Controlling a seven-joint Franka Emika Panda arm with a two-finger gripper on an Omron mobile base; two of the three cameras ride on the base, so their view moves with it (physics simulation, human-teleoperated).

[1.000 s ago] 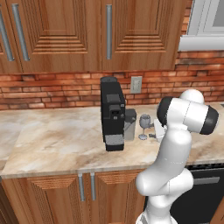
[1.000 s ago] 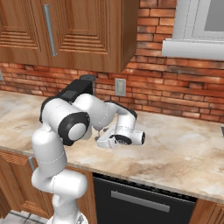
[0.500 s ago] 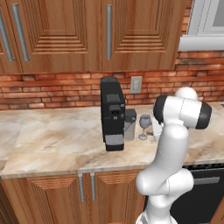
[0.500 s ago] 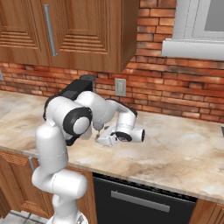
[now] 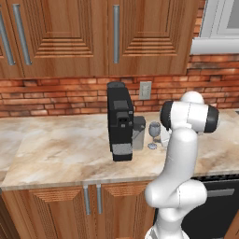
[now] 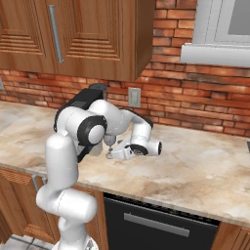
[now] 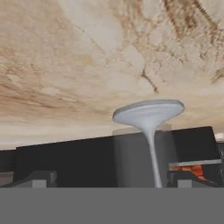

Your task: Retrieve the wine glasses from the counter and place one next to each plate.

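One wine glass [image 5: 154,134] is what I have in front of me, standing upright on the beige marbled surface [image 5: 65,149] just beside the black coffee machine [image 5: 119,120]. Through the hand camera, which is rolled over, its round foot [image 7: 148,112] and thin stem sit between my two finger tips [image 7: 40,178], and the claw [image 6: 110,155] is spread wide with nothing in it, low over the stone at the glass. Below the front edge of the surface I see brown cabinet doors with metal handles [image 5: 91,200] and a dark oven front [image 6: 151,224]. Behind the machine runs a red brick wall [image 6: 195,105] with a wall socket [image 5: 145,90], wooden upper cabinets [image 5: 93,35] above it, and a white window frame [image 6: 215,34] off to the right. Compared with a second ago, my arm has folded inward and brought the claw closer to the glass; the glass and the machine stand where they were.
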